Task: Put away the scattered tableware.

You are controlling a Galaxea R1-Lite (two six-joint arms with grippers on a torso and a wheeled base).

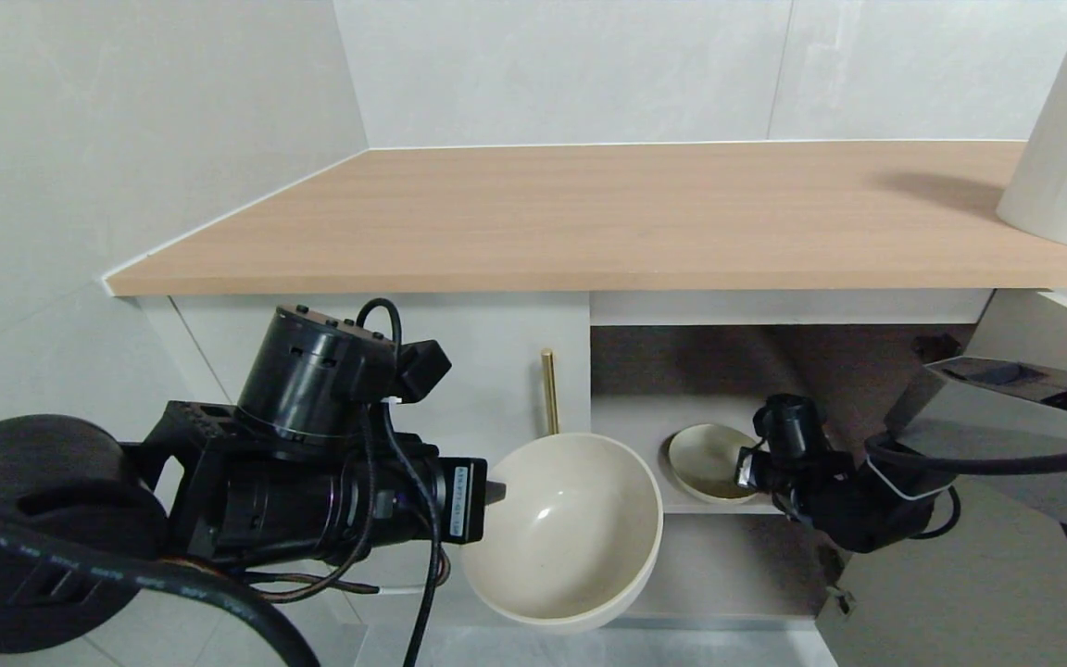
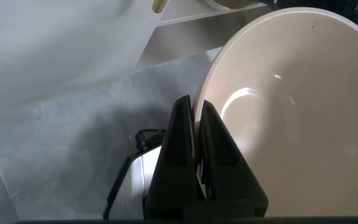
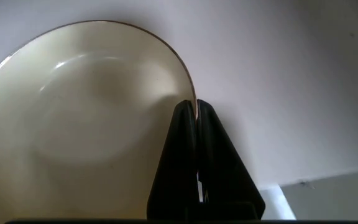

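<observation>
Bowl (image 1: 561, 528), big, cream, hangs in front of the cabinet (image 1: 385, 343), below the counter (image 1: 608, 213) edge and above the floor (image 2: 61, 143), tipped so its inside faces up twd the head cam. Left gripper (image 1: 495, 491) has it by the rim on the robot's left side: in the left wrist view the two black fingers (image 2: 180, 134) are pinched onto the rim, one inside the bowl, one outside, w/ only the wall betw them. Bowl sits just below the brass handle (image 1: 549, 389) of the closed door (image 1: 459, 361) and overlaps the left edge of the open compartment. Plate (image 1: 705, 461), smaller, cream w/ a thin dark rim line, is inside that open compartment, at the front of the white shelf (image 1: 626, 426), right of the bowl and apart from it. Right gripper (image 1: 748, 468) is clamped on the plate's rim on the robot's right side; right wrist view shows the fingers closed tight over the edge. Can't tell if the plate touches the shelf or is just off it. Counter top is light wood; a white ribbed shade (image 1: 1066, 139) stands at its far right.
</observation>
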